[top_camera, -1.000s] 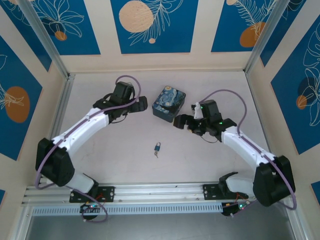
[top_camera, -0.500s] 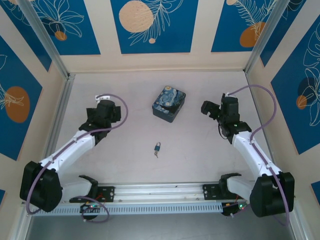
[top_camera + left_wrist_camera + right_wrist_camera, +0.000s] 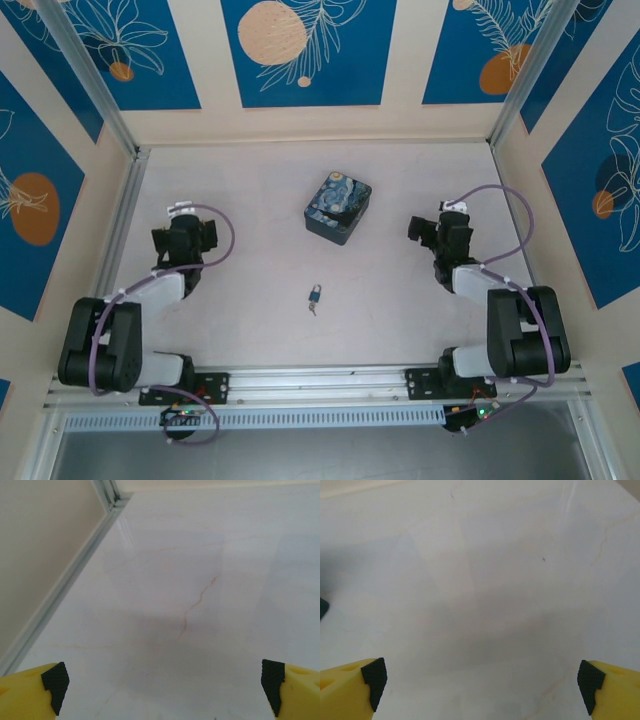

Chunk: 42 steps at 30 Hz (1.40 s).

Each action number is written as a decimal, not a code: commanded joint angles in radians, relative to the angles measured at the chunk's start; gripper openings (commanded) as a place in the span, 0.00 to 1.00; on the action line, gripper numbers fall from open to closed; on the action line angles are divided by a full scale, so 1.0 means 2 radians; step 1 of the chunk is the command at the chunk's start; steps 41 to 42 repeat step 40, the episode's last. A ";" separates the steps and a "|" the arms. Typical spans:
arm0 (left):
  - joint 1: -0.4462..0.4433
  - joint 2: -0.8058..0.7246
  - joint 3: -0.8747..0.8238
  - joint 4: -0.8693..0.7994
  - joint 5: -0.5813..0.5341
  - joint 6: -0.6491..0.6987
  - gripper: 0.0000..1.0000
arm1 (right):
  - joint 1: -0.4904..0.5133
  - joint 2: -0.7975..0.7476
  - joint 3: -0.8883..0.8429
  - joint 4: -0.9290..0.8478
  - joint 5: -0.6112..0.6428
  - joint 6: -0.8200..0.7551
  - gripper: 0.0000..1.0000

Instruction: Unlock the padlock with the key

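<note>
The tiny teal-blue padlock (image 3: 315, 293) lies on the table at centre front, and the small silvery key (image 3: 312, 310) lies right at its near end; whether the key sits in the lock is too small to tell. My left gripper (image 3: 185, 235) is folded back at the left, far from both, and it is open. In the left wrist view its pads (image 3: 55, 680) stand wide apart over bare table. My right gripper (image 3: 433, 230) is folded back at the right, also open. In the right wrist view its pads (image 3: 374, 677) are spread with nothing between them.
A dark-blue starry-night box (image 3: 338, 208) stands behind the padlock at mid table. Blue-patterned walls close the table on three sides, and a metal rail (image 3: 60, 585) runs along the left wall. A rail (image 3: 320, 385) carries both arm bases at the near edge.
Both arms have drawn back from beside the box, outward and toward their bases, and now sit folded. Both grippers stayed open. Padlock, key and box have not moved.
</note>
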 commanded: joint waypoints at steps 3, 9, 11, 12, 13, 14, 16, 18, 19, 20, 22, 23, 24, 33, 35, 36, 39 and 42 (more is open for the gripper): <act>0.008 0.029 -0.054 0.158 0.062 0.023 1.00 | -0.002 0.049 -0.066 0.221 -0.070 -0.052 0.99; 0.008 0.083 -0.049 0.199 0.139 0.054 1.00 | -0.025 0.075 -0.047 0.209 -0.137 -0.045 0.99; 0.015 0.096 -0.057 0.227 0.170 0.058 1.00 | -0.026 0.074 -0.046 0.201 -0.137 -0.046 0.99; 0.015 0.092 -0.054 0.213 0.172 0.057 1.00 | -0.025 0.073 -0.044 0.199 -0.137 -0.045 0.99; 0.017 0.097 -0.054 0.220 0.175 0.057 1.00 | -0.025 0.073 -0.043 0.190 -0.137 -0.045 0.99; 0.020 0.095 -0.050 0.208 0.181 0.055 1.00 | -0.025 0.074 -0.043 0.196 -0.138 -0.045 0.99; 0.022 0.095 -0.049 0.209 0.184 0.055 1.00 | -0.024 0.074 -0.043 0.194 -0.134 -0.047 0.99; 0.021 0.095 -0.051 0.211 0.183 0.055 1.00 | -0.010 0.073 -0.044 0.196 -0.113 -0.055 0.99; 0.021 0.096 -0.051 0.212 0.183 0.055 1.00 | -0.006 0.074 -0.047 0.205 -0.100 -0.058 0.99; 0.022 0.095 -0.051 0.211 0.184 0.055 1.00 | -0.007 0.073 -0.045 0.201 -0.102 -0.058 0.99; 0.022 0.096 -0.051 0.211 0.184 0.056 1.00 | -0.011 0.073 -0.043 0.197 -0.113 -0.056 0.99; 0.021 0.096 -0.051 0.211 0.183 0.056 1.00 | -0.011 0.073 -0.043 0.196 -0.112 -0.055 0.99; 0.022 0.096 -0.050 0.211 0.184 0.055 1.00 | -0.011 0.073 -0.043 0.197 -0.112 -0.055 0.99; 0.022 0.095 -0.052 0.211 0.183 0.056 1.00 | -0.012 0.074 -0.041 0.193 -0.115 -0.055 0.99; 0.021 0.095 -0.052 0.212 0.183 0.056 1.00 | -0.018 0.075 -0.037 0.186 -0.126 -0.052 0.99; 0.022 0.096 -0.052 0.212 0.183 0.056 1.00 | -0.019 0.075 -0.037 0.185 -0.129 -0.052 0.99; 0.021 0.094 -0.054 0.216 0.182 0.056 1.00 | -0.018 0.074 -0.041 0.191 -0.129 -0.053 0.99; 0.020 0.093 -0.055 0.217 0.181 0.056 1.00 | -0.016 0.072 -0.044 0.194 -0.126 -0.055 0.99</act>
